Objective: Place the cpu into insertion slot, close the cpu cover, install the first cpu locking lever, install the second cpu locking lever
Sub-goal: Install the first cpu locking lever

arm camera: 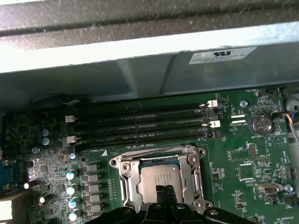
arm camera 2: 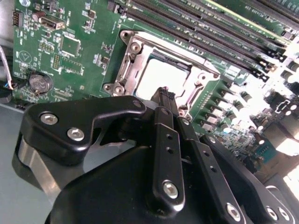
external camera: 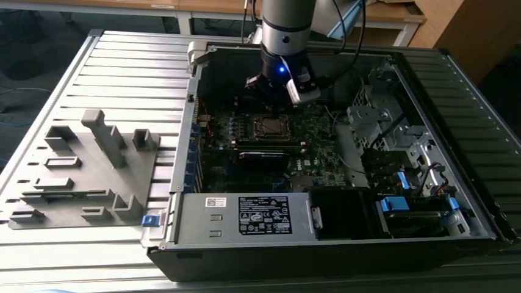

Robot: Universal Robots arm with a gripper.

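The cpu [arm camera: 158, 178] lies flat in the socket on the green motherboard, its dull silver top facing up. The cpu cover [arm camera: 127, 173], a shiny metal frame, lies down around the cpu [arm camera 2: 156, 77] with its top showing through the square opening. My gripper [arm camera 2: 164, 92] hangs just above the socket's edge, its two black fingers pressed together and holding nothing. In the exterior view the gripper [external camera: 273, 93] is inside the open computer case, over the socket [external camera: 269, 126]. I cannot make out how the locking levers stand.
Memory slots [arm camera: 140, 126] run beside the socket, with the case wall [arm camera: 140, 60] beyond them. A white-labelled power supply [external camera: 260, 217] fills the case's near end and a drive cage [external camera: 379, 122] stands on the exterior view's right. A grey fixture tray [external camera: 82, 171] lies outside the case.
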